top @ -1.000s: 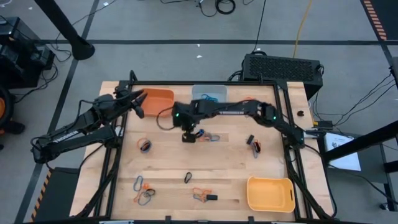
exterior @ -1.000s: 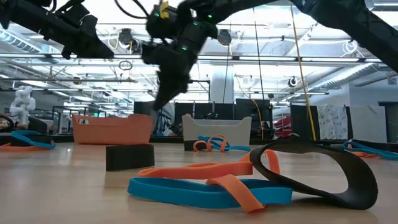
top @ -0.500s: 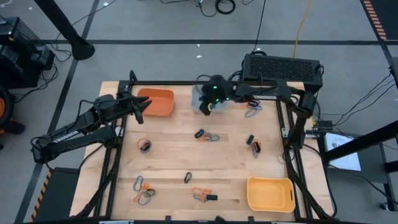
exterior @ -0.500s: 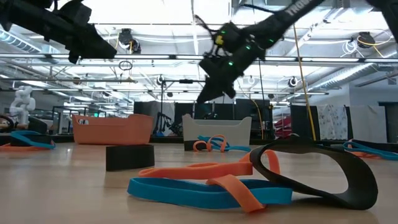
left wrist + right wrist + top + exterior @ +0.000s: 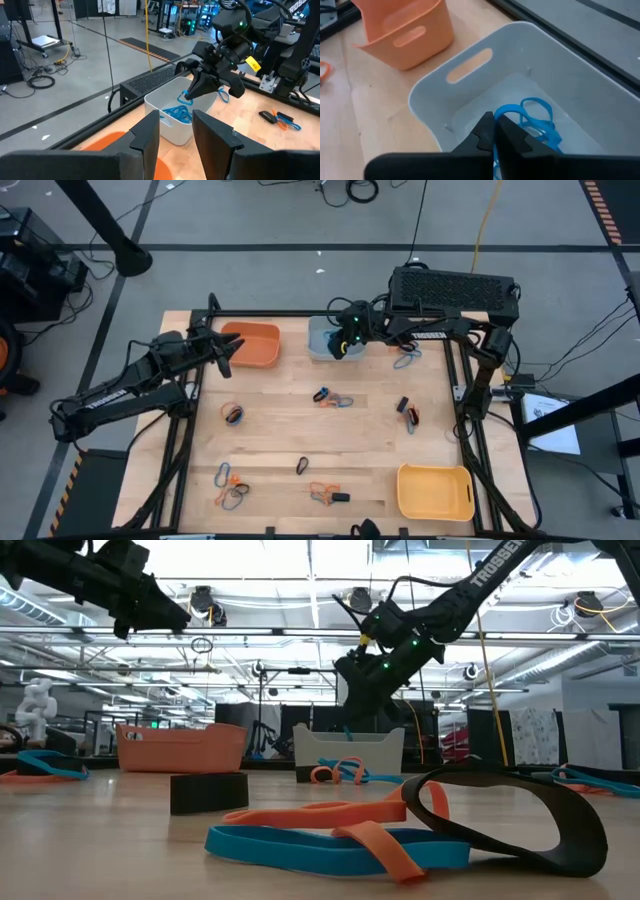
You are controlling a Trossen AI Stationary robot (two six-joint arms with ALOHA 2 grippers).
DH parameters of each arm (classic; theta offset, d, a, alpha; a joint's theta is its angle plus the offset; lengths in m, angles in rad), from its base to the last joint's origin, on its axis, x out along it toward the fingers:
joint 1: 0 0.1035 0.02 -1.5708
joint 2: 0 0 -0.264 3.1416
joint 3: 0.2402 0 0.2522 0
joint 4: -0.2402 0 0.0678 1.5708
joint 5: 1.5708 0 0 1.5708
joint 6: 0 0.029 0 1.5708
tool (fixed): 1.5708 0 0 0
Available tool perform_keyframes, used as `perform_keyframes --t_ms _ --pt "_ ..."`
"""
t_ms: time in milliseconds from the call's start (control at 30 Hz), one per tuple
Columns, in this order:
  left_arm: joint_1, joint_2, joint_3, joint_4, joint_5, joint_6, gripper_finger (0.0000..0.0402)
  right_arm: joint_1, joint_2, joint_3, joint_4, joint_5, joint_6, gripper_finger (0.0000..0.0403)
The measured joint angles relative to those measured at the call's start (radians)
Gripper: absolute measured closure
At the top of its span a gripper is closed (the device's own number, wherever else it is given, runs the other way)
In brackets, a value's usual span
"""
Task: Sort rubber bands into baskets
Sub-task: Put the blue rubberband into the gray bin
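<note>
Near edge: yellow basket at right corner; tangle of orange, blue and black rubber bands closest to low camera, black block just behind. Mid-table: further loose bands scattered, well apart. Far edge: orange basket left, pale blue-grey basket centre, blue bands lying inside. Right gripper hung over pale basket, fingers pressed together, pinching blue rubber band. Left gripper hovered beside orange basket, jaws narrowly parted, nothing between them.
</note>
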State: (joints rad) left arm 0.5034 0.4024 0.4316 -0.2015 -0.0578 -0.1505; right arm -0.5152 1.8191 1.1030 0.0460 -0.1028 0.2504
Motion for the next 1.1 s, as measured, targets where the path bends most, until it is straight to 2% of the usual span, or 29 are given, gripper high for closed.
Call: perform_keyframes --t_ms 200,633,767,1100 --pt "0.0 0.033 0.0 0.013 -0.002 0.005 0.0278 -0.001 0.0 0.0 -0.004 0.001 0.0 0.0393" --pt "0.0 0.096 0.0 0.038 -0.002 0.002 0.0278 -0.003 0.0 0.019 -0.075 0.001 0.0 0.0315" --pt "0.0 0.106 0.0 0.038 -0.001 0.002 0.0278 -0.003 0.0 0.1 -0.254 0.001 0.0 0.0298" --pt "0.0 0.108 0.0 0.037 0.002 0.001 0.0278 -0.002 0.0 0.436 -0.951 0.004 -0.054 0.0293"
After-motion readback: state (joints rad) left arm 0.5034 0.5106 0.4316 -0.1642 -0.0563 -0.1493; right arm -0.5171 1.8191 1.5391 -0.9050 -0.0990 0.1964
